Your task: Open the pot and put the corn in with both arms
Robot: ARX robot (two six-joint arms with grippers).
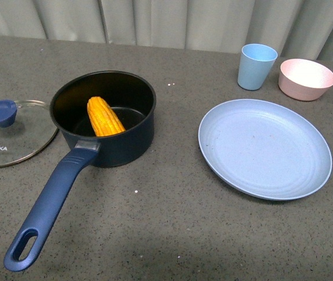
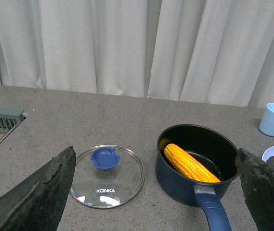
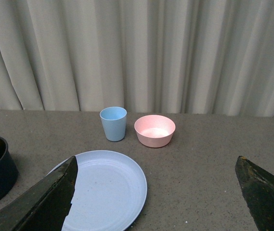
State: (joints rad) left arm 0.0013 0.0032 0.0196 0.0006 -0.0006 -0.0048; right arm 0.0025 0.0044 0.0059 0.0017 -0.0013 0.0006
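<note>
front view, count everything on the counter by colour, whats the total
dark navy: 1, the pot
yellow-orange: 1, the corn lying in the pot
clear glass with blue knob: 1, the lid
light blue: 2, the plate and the cup
pink: 1, the bowl
total: 6

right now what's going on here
Nothing is being held. The corn lies inside the open pot, leaning on its wall. The glass lid rests on the counter beside the pot. Both grippers are open, pulled back above the counter; the blue plate, cup and pink bowl sit untouched.
</note>
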